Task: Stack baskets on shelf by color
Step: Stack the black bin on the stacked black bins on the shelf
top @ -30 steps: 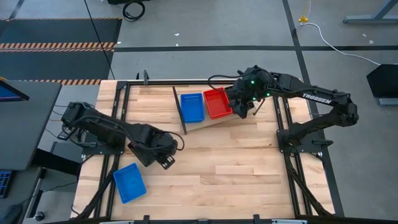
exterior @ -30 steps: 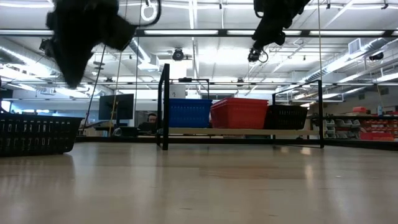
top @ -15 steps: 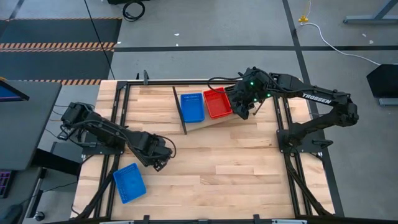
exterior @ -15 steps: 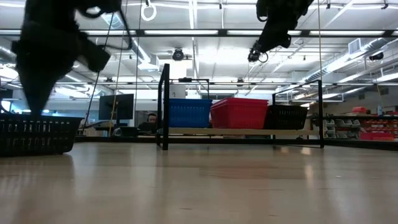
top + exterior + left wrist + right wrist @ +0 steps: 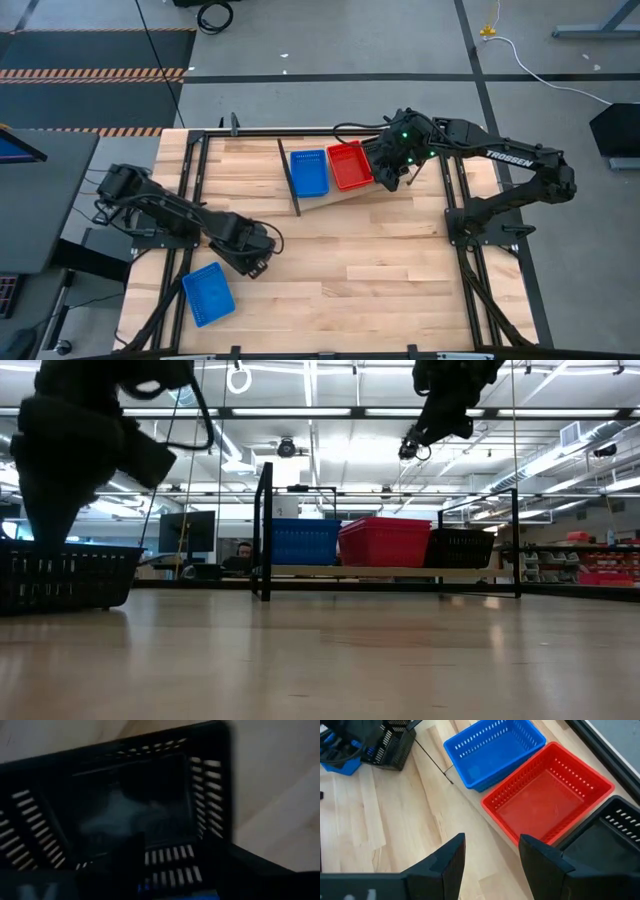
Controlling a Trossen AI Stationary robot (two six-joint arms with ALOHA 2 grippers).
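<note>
The slanted shelf (image 5: 340, 195) carries a blue basket (image 5: 308, 172), a red basket (image 5: 350, 165) and a black basket (image 5: 612, 832) side by side. My right gripper (image 5: 490, 865) is open and hovers above the shelf, near the red basket and the black one. Another black basket (image 5: 65, 575) rests on the table near its left edge, beside a blue basket (image 5: 208, 293). My left gripper (image 5: 248, 255) is open and reaches down over this black basket (image 5: 130, 805), hiding it in the high view. My left gripper comes at the black basket from above, its fingers (image 5: 127, 865) on either side of a slotted wall (image 5: 170, 865) of it. Whether they touch the wall I cannot tell.
Bare tabletop (image 5: 380, 270) spreads between the shelf and the near edge. Black frame rails (image 5: 195, 170) run along the table's left and right sides. The shelf's black wire ends (image 5: 263, 530) stand upright.
My left gripper has moved toward the table's left and near edges and come down onto the black basket there. My right arm has stayed above the shelf.
</note>
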